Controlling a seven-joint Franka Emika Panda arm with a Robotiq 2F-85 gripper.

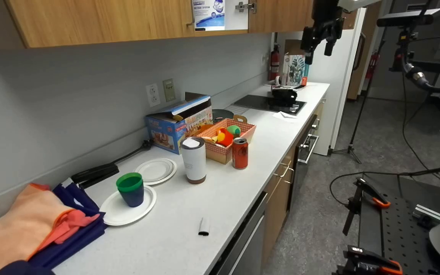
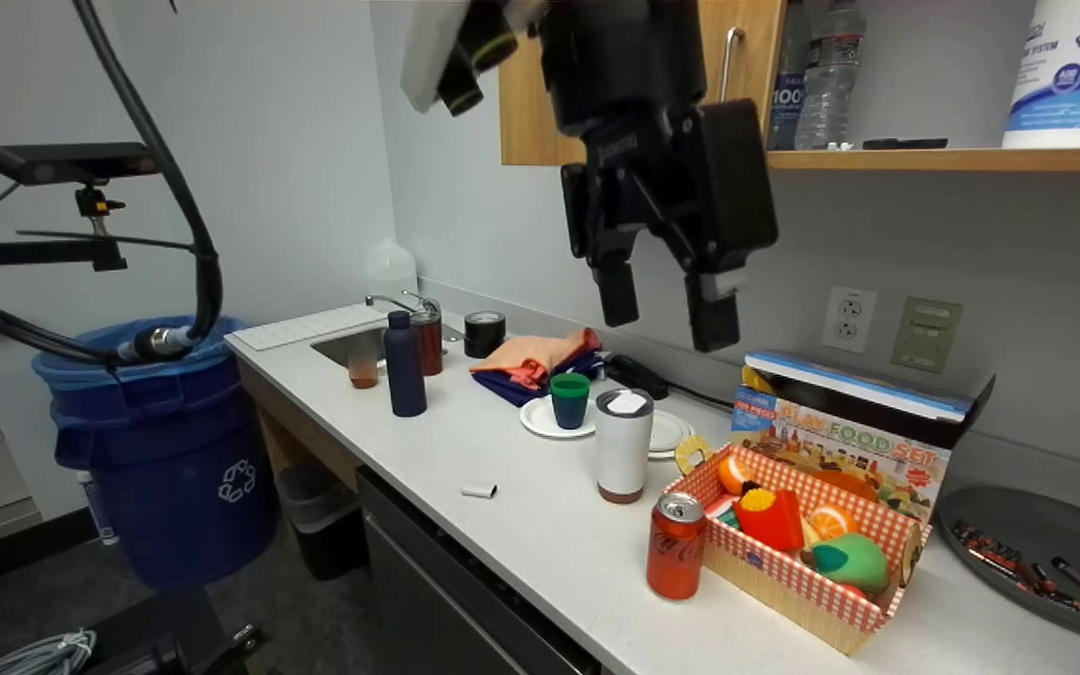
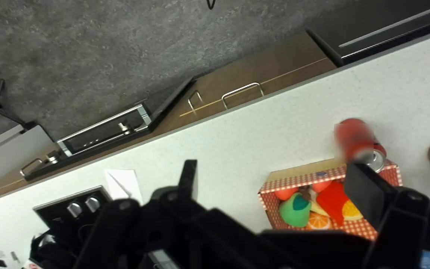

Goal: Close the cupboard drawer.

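The cupboard drawer, a light-brown wall-cabinet door (image 1: 279, 16), shows at the top of an exterior view. It stands open beside the cupboard opening, with a metal hinge (image 1: 246, 6) at its edge. Its handle does not show, and the door is out of the wrist view. The opening shows the shelf (image 2: 915, 161) with bottles and a white-blue tub (image 1: 209, 15). My gripper (image 1: 319, 53) hangs in the air, in the picture just right of and below the door. It also shows in an exterior view (image 2: 665, 305) and the wrist view (image 3: 274, 183). Its fingers are apart, with nothing between them.
A neighbouring cabinet door (image 1: 101, 19) with a slim handle is closed. Below, the counter (image 1: 174, 240) bears a play-food basket (image 2: 784, 609), a red can (image 2: 676, 546), a white tumbler (image 2: 622, 445) and a play-food box (image 1: 178, 126). A fridge (image 1: 336, 84) stands at the far end.
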